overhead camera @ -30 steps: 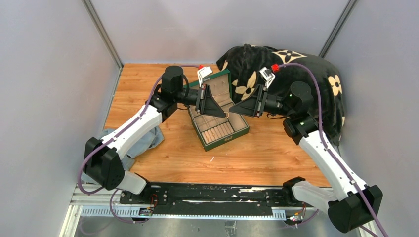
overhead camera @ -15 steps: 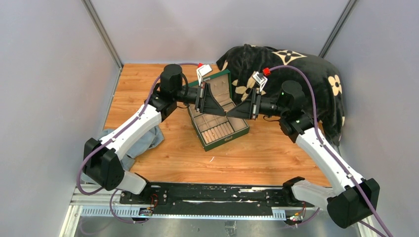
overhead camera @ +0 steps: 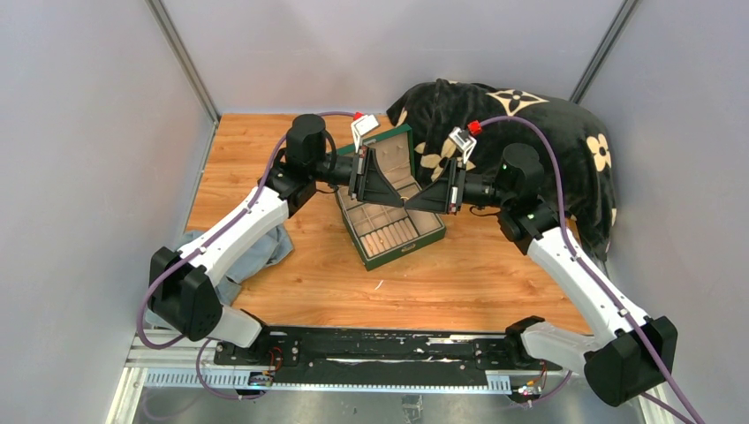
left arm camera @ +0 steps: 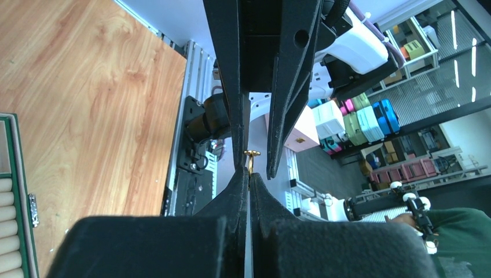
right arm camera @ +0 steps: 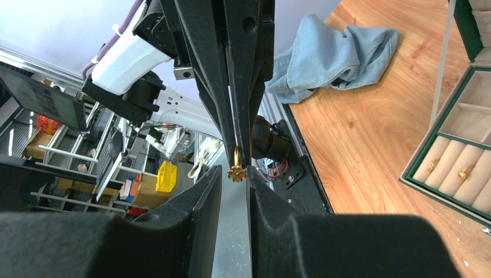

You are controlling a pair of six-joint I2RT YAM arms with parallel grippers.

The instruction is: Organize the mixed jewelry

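Above the open green jewelry box (overhead camera: pixel 408 253) my two grippers meet tip to tip. In the left wrist view my left gripper (left arm camera: pixel 249 174) is shut on the band of a small gold ring (left arm camera: pixel 251 159) with a flower-shaped top. My right gripper (right arm camera: pixel 233 171) is open, its jaws a narrow gap apart. The ring's flower (right arm camera: pixel 237 172) sits between its tips, close to one pad. From above, the left gripper (overhead camera: pixel 404 206) and right gripper (overhead camera: pixel 415 202) nearly touch. Two small gold pieces (right arm camera: pixel 465 172) lie in the ring rolls of the box (right arm camera: pixel 439 190).
A crumpled blue cloth (overhead camera: pixel 258 250) lies at the table's left front. A black blanket with pale flower shapes (overhead camera: pixel 539 124) fills the back right corner. A thin pale sliver (overhead camera: pixel 380 284) lies on the wood in front of the box. Grey walls stand on three sides.
My right arm has moved down slightly at the left gripper, and its jaws have narrowed around the ring's flower. The left gripper has stayed shut and still.
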